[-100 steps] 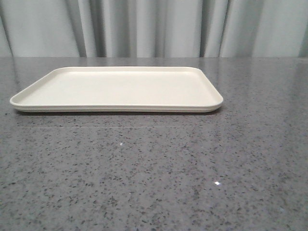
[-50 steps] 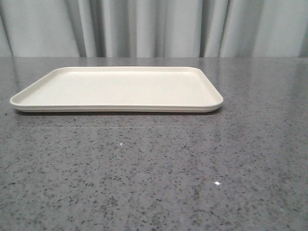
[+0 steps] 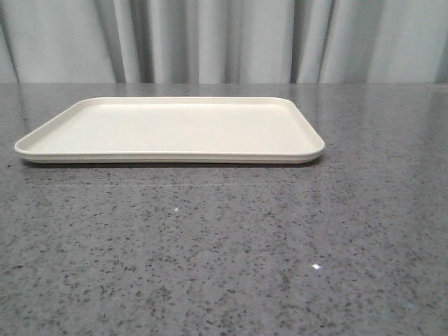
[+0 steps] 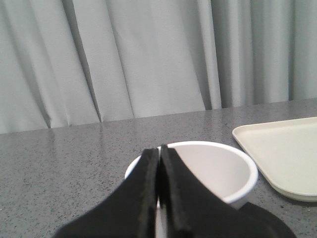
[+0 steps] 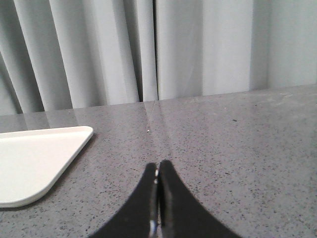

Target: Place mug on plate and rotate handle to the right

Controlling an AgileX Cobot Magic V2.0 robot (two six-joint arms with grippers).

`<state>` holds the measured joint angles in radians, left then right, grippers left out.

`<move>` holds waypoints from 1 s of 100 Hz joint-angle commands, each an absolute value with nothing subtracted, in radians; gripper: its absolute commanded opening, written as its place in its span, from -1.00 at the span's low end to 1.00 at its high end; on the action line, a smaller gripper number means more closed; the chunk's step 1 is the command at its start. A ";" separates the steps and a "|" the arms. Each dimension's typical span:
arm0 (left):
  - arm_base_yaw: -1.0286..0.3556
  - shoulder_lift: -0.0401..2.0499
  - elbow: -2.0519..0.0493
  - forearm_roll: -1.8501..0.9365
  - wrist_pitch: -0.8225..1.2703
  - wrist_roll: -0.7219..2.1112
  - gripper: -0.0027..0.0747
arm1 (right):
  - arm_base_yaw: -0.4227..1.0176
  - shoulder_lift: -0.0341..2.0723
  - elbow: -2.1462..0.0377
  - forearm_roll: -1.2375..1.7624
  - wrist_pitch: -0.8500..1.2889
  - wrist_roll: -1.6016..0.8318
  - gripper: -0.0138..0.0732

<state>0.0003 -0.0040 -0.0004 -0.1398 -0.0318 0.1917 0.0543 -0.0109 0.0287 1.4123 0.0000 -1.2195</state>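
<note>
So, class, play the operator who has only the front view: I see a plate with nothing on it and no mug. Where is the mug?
Observer: The left wrist view shows the mug held tilted in the left hand, off the table, not on the plate.
Operator: Which way does its handle point?
Observer: I cannot tell. The left hand, shut, hides the mug's near side.
Operator: And the right hand?
Observer: The right hand is shut too, holding nothing.
</note>
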 commanded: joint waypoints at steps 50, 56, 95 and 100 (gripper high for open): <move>-0.006 -0.033 0.009 -0.142 -0.118 0.181 -0.98 | 0.054 -0.032 0.027 1.414 -0.013 -1.228 -0.82; -0.006 -0.033 0.009 -0.142 -0.123 0.181 -0.98 | 0.054 -0.032 0.027 1.414 -0.014 -1.228 -0.82; -0.006 -0.033 0.009 -0.142 -0.132 0.181 -0.98 | 0.054 -0.032 0.027 1.414 -0.018 -1.228 -0.82; -0.006 -0.033 0.009 -0.142 -0.132 0.181 -0.98 | 0.054 -0.032 0.027 1.414 -0.018 -1.228 -0.82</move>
<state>0.0003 -0.0040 -0.0004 -0.1398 -0.0428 0.1917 0.0543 -0.0109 0.0287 1.4130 0.0000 -1.2195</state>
